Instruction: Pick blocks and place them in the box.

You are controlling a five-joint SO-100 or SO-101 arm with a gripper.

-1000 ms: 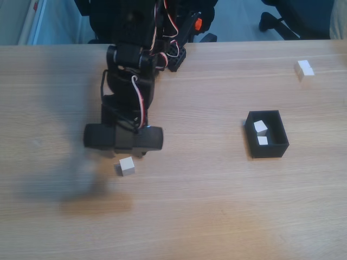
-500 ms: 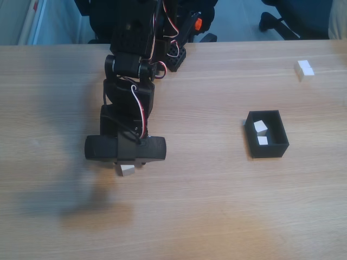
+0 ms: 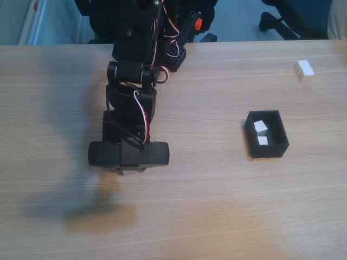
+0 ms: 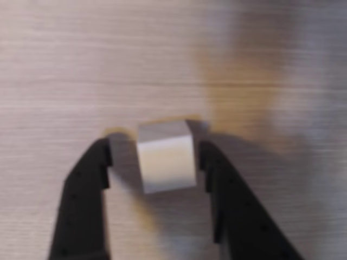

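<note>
The gripper [image 4: 154,162] straddles a white block [image 4: 165,157] on the wooden table [image 3: 217,216], its two black fingers [image 4: 87,184] parted wider than the cube. In the wrist view the right finger stands just beside the cube's right face and the left finger a little apart from its left face; neither clearly touches. The block rests on the wood between them, a placement that appears to set up a squeeze. In the fixed view the arm [image 3: 133,103] leans down over this spot and hides the cube under its black wrist. Well to the right of the tool sits the box [image 3: 267,134], open-topped, with two blocks [image 3: 261,127] already inside. Farther right and beyond it, a loose block [image 3: 304,68] lies near the table's far edge, still to be collected.
</note>
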